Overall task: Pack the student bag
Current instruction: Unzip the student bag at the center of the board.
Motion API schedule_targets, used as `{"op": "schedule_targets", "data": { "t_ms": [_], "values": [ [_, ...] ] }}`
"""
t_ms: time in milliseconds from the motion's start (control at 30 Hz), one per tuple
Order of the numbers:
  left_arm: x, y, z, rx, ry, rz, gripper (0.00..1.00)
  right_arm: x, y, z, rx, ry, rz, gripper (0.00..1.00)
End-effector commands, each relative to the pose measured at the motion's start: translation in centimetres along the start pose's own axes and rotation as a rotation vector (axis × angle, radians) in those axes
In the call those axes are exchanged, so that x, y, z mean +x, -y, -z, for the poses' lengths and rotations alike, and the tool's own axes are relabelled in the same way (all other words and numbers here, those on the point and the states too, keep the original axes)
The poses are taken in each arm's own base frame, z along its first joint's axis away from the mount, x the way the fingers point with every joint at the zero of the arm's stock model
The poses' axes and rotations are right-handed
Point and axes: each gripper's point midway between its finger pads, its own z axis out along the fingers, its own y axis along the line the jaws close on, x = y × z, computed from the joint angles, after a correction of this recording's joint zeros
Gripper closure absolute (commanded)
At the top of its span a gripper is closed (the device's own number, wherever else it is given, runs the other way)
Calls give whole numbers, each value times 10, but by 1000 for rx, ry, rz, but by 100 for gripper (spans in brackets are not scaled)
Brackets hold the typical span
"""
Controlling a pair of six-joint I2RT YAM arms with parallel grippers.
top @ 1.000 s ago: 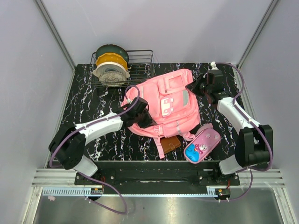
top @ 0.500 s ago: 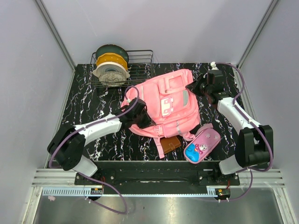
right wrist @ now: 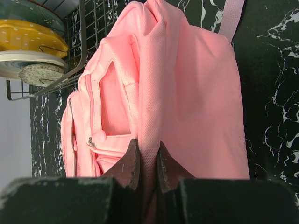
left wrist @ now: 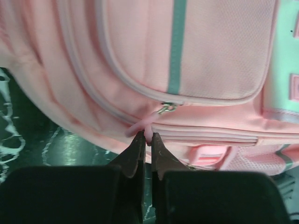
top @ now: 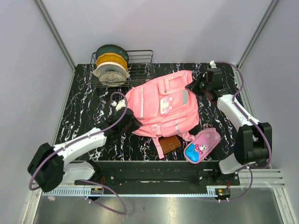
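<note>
The pink student bag [top: 161,105] lies flat mid-table, front pockets and white-and-grey patch facing up. My left gripper [top: 131,121] sits at the bag's left edge, shut on a pink zipper pull [left wrist: 145,127] of the bag [left wrist: 196,60]. My right gripper [top: 195,85] is at the bag's top right corner, shut on a fold of the bag's fabric [right wrist: 150,121]. A small pink pencil case [top: 202,145] with a cartoon print lies at the front right. A brown wallet-like item [top: 170,143] lies just below the bag.
A wire rack [top: 135,70] at the back left holds plates and bowls; it also shows in the right wrist view [right wrist: 70,51]. A pink strap [top: 160,148] trails from the bag toward the front edge. Grey walls enclose the black marbled table [top: 84,116].
My left gripper has pulled back toward the left and front, drawing the zipper pull along the bag's left side. The bag has shifted slightly. The right gripper holds still.
</note>
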Motion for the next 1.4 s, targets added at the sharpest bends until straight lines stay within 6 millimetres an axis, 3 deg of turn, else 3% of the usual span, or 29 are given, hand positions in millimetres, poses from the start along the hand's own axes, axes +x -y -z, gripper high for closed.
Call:
{"op": "schedule_targets", "data": {
  "t_ms": [0, 233, 333, 433, 467, 533, 600, 667, 700, 767, 867, 933, 967, 1067, 1167, 1367],
  "values": [
    [-23, -51, 18, -159, 166, -106, 100, -74, -47, 20, -160, 186, 18, 100],
    [-48, -85, 47, -294, 297, -181, 100, -80, -32, 16, -158, 154, 8, 100],
    [-61, -83, 56, -305, 345, -224, 100, -82, -26, 13, -145, 134, 15, 100],
    [-72, -57, 59, -217, 359, -290, 100, -74, -30, 8, -189, 55, 28, 98],
    [-77, -43, 62, -171, 365, -298, 100, -77, -41, 11, -220, 41, 46, 82],
    [-82, -11, 67, -53, 364, -320, 100, -77, -50, 23, -241, 36, 53, 60],
    [-82, 10, 71, 17, 349, -341, 100, -78, -37, 33, -158, 65, 41, 30],
    [-88, 27, 75, 45, 347, -346, 100, -89, -35, 52, -93, 99, 61, 27],
    [-87, 33, 76, 57, 339, -342, 100, -81, -28, 57, -43, 65, 50, 26],
    [-88, 46, 77, 79, 330, -337, 100, -79, -38, 69, -66, 45, 21, 25],
    [-84, 63, 74, 110, 309, -330, 100, -35, -78, 84, -293, -109, -104, 27],
    [-76, 76, 69, 123, 283, -336, 100, -15, -115, 104, -468, -153, -141, 30],
    [-67, 81, 67, 133, 265, -347, 100, 23, -119, 101, -473, -253, -249, 31],
    [-60, 94, 62, 141, 248, -351, 100, 68, -142, 115, -533, -323, -327, 32],
    [-49, 110, 63, 179, 229, -370, 100, 93, -145, 123, -504, -359, -388, 33],
    [-44, 123, 65, 207, 232, -395, 100, 140, -119, 118, -369, -415, -512, 41]
  ]
}}
